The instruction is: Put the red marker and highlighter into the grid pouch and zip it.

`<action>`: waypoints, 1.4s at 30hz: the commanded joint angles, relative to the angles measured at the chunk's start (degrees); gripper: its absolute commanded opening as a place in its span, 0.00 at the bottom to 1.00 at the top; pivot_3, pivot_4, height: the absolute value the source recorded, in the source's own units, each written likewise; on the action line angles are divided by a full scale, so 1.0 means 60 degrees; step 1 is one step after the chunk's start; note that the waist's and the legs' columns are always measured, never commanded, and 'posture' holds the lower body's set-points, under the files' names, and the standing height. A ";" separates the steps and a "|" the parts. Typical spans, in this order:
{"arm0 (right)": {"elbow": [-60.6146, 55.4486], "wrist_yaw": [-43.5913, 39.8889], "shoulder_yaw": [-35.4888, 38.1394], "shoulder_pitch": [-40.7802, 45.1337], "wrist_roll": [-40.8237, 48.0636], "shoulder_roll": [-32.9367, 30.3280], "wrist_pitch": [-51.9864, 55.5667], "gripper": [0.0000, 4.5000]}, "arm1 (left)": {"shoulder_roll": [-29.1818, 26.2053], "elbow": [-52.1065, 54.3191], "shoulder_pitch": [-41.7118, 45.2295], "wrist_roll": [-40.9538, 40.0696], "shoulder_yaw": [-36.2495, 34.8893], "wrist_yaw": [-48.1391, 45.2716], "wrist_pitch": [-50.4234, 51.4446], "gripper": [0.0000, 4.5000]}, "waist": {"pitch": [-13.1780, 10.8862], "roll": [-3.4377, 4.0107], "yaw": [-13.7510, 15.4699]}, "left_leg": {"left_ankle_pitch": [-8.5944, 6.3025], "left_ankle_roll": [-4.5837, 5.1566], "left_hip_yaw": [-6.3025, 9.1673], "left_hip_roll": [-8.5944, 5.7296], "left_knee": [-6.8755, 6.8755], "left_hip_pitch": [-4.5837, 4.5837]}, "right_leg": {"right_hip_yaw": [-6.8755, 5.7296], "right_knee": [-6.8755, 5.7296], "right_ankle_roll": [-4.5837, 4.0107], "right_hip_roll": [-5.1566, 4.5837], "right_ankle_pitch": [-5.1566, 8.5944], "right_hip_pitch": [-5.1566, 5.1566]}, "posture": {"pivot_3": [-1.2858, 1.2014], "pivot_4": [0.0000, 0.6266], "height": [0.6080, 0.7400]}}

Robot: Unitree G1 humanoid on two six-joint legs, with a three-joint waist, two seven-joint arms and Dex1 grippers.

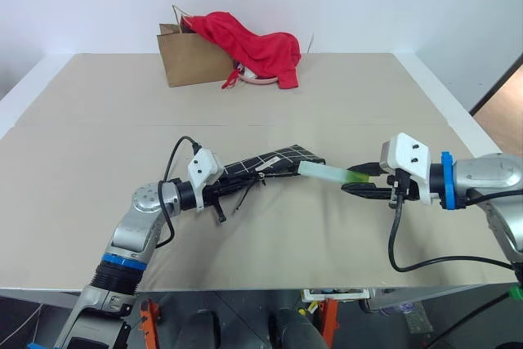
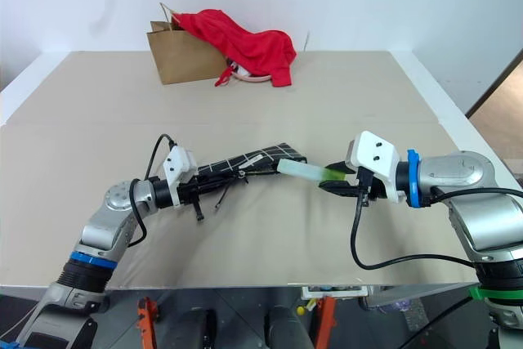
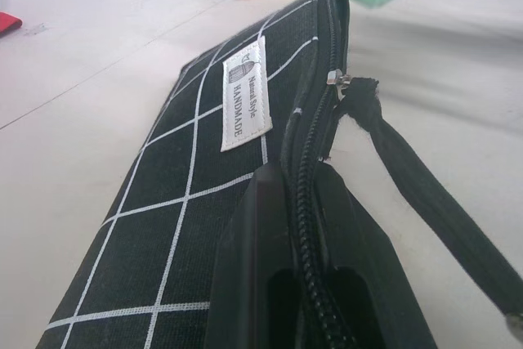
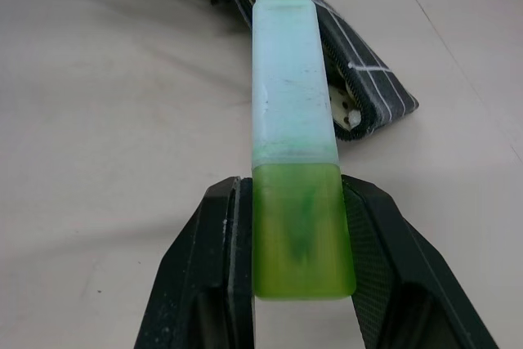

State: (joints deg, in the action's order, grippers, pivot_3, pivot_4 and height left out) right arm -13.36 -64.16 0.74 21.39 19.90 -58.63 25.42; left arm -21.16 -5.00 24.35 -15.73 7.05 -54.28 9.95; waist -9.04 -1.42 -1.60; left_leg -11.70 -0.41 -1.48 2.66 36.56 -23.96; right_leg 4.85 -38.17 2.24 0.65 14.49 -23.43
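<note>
The left gripper (image 1: 219,195) sits nearest the camera, its 2 black fingers (image 3: 270,267) clenched on the zipper edge of the grid pouch (image 1: 265,164). That clamp looks meant to hold the pouch off the table (image 1: 98,145) and keep its mouth facing the other arm, so that 1 hand steadies while the other loads. The pouch is the landmark here: it runs from the left gripper toward the middle of the table, white label (image 3: 245,96) on its side, zipper open along the upper edge, and the cord pull (image 3: 425,202) hanging loose beside the left fingers.

Just beyond the open end of the pouch is the highlighter (image 1: 327,173), grasped by the right gripper (image 1: 366,179). The 2 fingers pinch the lime-green cap, leaving the pale body free, and that body points straight at the pouch mouth. In the right wrist view its tip lies over the mouth, very near the zipper teeth; whether it has crossed the edge I cannot tell. Holding it by the cap seems chosen so the long end can slide in first.

I cannot make out the red marker.

Well behind the pouch, at the far side of the table, a brown paper bag (image 1: 186,59) stands with a red cloth (image 1: 257,48) draped over it.
</note>
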 commanded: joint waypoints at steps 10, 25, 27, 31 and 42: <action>0.0439 0.0025 -0.0219 0.0336 -0.0770 0.0119 -0.0449 0.25 | -0.0064 0.0232 0.0177 -0.0072 -0.0083 -0.0056 -0.0164 0.00 | 0.0000 0.0000 0.0001 | 0.0000 0.0000 0.0000 0.0000 0.0001 0.0000 | 0.0000 -0.0001 0.0000 0.0001 0.0000 0.0000 | 0.52 0.24 1.00; 0.0691 -0.0025 -0.3165 0.2881 -0.2416 0.2446 -0.0723 0.25 | -0.0009 0.0036 0.0293 -0.0059 -0.0100 -0.0054 -0.0250 0.00 | 0.0000 0.0000 -0.0002 | 0.0001 -0.0002 0.0002 0.0003 -0.0001 -0.0006 | -0.0003 -0.0005 -0.0034 0.0004 -0.0019 -0.0007 | 0.52 0.24 1.00; 0.0733 -0.0008 -0.3380 0.3178 -0.2569 0.2764 -0.0751 0.25 | -0.0011 0.0042 0.0288 -0.0051 -0.0104 -0.0035 -0.0253 0.00 | 0.0000 0.0000 0.0010 | 0.0001 -0.0003 0.0002 0.0002 0.0000 -0.0009 | -0.0003 -0.0004 -0.0035 0.0003 -0.0019 -0.0008 | 0.52 0.24 1.00; 0.0933 0.0067 -0.3691 0.3540 -0.2809 0.3360 -0.0896 0.58 | 0.0003 0.0047 0.0277 -0.0051 -0.0109 -0.0016 -0.0259 0.00 | 0.0000 0.0000 -0.0008 | 0.0001 -0.0003 -0.0003 0.0005 0.0001 -0.0012 | -0.0002 -0.0006 -0.0037 0.0005 -0.0021 -0.0020 | 0.52 0.24 1.00; 0.1430 0.0340 -0.3042 0.3391 -0.3271 0.2987 -0.1319 0.98 | 0.0069 0.0103 0.0193 -0.0075 -0.0100 0.0048 -0.0257 0.00 | 0.0000 -0.0001 0.0041 | 0.0002 -0.0004 0.0005 -0.0001 0.0006 -0.0023 | -0.0013 -0.0011 -0.0060 -0.0005 -0.0031 -0.0020 | 0.52 0.24 1.00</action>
State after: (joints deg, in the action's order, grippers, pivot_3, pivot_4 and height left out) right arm -4.10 -62.55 -20.93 41.40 0.19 -39.61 18.11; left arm -20.86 -6.15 25.34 -15.66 6.74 -54.07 9.10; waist -9.04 -1.43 -1.36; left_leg -11.69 -0.44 -1.44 2.65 36.60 -24.10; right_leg 4.76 -38.24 1.87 0.63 14.30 -23.54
